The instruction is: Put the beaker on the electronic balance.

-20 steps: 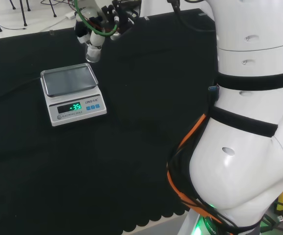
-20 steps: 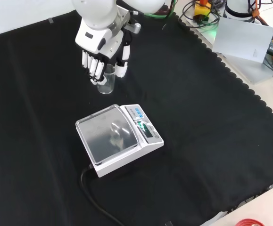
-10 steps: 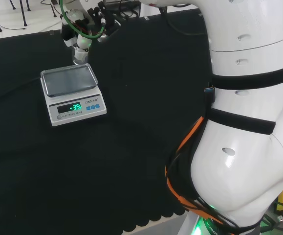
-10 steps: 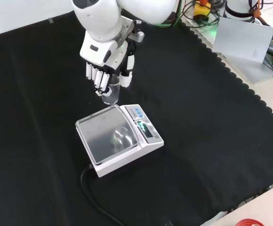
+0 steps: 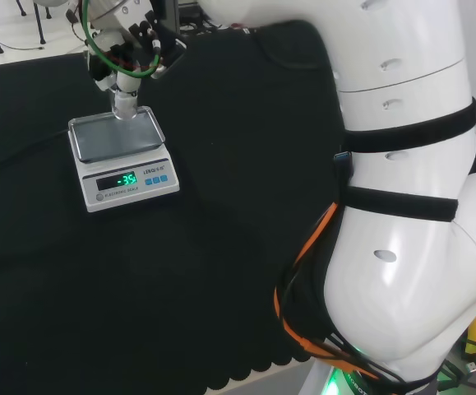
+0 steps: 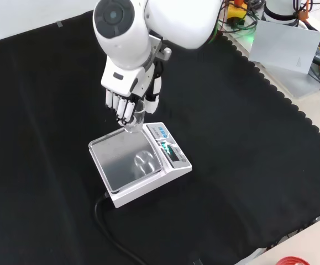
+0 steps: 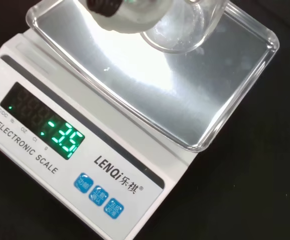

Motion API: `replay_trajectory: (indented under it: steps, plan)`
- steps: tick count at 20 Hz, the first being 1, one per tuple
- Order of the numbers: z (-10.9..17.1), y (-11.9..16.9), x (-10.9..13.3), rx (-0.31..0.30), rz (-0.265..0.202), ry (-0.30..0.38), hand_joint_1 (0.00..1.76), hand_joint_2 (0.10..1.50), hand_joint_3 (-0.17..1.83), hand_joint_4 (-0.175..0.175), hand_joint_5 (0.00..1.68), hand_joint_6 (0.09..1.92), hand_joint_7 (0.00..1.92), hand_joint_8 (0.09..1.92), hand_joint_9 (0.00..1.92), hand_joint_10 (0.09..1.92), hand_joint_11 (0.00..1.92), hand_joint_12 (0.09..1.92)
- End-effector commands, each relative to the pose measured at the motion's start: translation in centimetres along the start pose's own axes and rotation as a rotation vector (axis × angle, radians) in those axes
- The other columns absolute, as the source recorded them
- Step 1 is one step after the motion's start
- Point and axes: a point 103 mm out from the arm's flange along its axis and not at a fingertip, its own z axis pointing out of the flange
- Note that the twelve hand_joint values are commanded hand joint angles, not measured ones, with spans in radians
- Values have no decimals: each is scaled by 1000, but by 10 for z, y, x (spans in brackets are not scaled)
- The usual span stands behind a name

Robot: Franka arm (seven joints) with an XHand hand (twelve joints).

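Print's all on the white electronic balance w/ the steel pan [image 7: 150, 150], front panel only: green lit digits in its dark display window [image 7: 39, 127], a line of black caps just below, a logo mid-panel, tiny marks on three blue square buttons [image 7: 98, 194].

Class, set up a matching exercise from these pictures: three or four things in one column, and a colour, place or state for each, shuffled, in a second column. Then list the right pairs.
Things
1. small clear glass beaker
2. black and white robot hand
3. white electronic balance with a shiny metal pan
4. balance's display

States
A. lit with green digits
B. curled round a vessel
C. held above the pan's rim, near its far edge in the head view
D. resting on the black cloth, nothing set on its pan

Pairs: 1-C, 2-B, 3-D, 4-A
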Motion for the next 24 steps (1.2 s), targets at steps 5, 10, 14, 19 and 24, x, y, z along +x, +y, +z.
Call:
replay_trajectory:
  steps: [5,10,14,19,24]
  plan:
    - [20,42,-9,83,-59,-44,1119,1197,5,-175,822,1248,769,832,999,826,881,999]
    - [25,50,-20,76,-98,-18,1119,1197,4,-175,823,1247,770,831,1000,826,881,1000]
    - [29,48,-29,69,-116,26,1119,1197,4,-175,823,1246,772,832,1000,825,880,1000]
    - [33,44,-38,74,-114,38,1119,1197,4,-175,823,1246,773,832,999,825,879,1000]
    - [42,44,-38,79,-110,36,1119,1197,4,-175,824,1245,775,832,999,825,878,1000]
